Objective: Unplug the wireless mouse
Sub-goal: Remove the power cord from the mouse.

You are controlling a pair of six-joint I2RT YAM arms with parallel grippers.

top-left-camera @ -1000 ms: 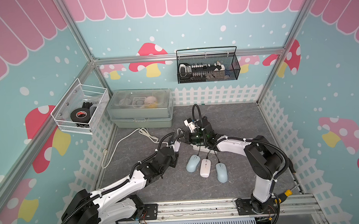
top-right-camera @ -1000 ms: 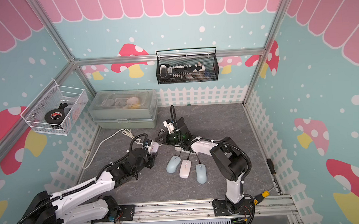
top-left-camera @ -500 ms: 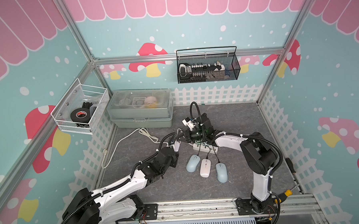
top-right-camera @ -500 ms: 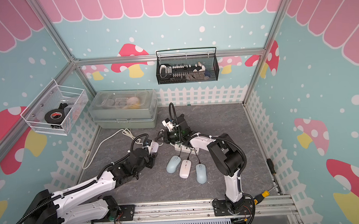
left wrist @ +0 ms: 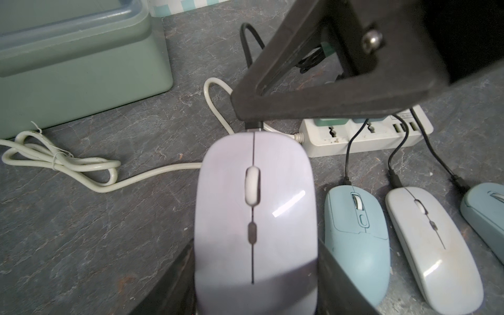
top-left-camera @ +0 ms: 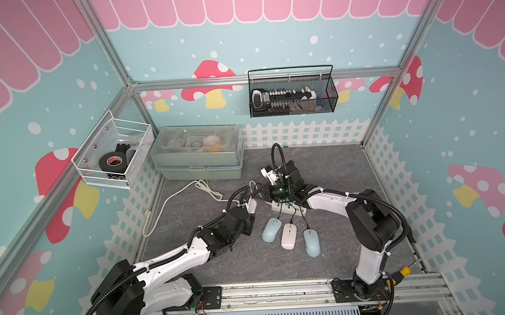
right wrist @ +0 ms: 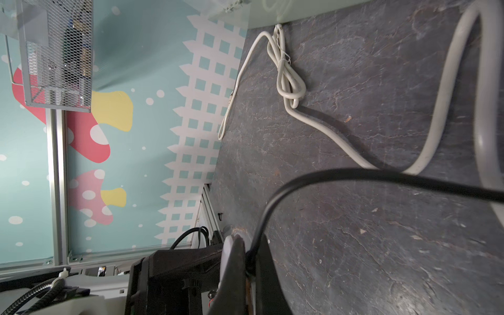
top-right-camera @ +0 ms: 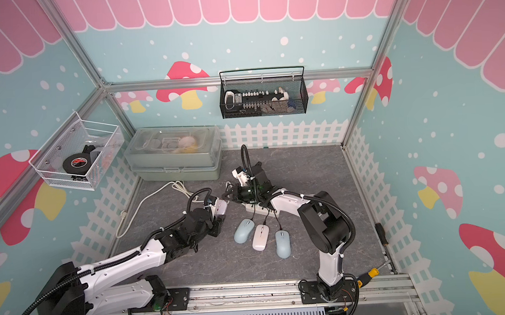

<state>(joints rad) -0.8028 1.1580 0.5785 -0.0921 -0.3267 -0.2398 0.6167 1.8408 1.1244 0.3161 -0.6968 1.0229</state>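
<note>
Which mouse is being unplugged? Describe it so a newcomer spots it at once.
Find the white power strip mid-floor. Beside its cord end, the left gripper holds a pale lilac mouse. The three mice in a row nearby are blue or white, and none is held.

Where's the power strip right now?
In both top views the power strip lies mid-table, just behind the row of three mice, beneath the right arm.

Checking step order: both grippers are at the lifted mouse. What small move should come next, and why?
Probably the right gripper should pull the plug straight out of the mouse: it is shut on the plug, which looks seated, and the left gripper grips the mouse.
</note>
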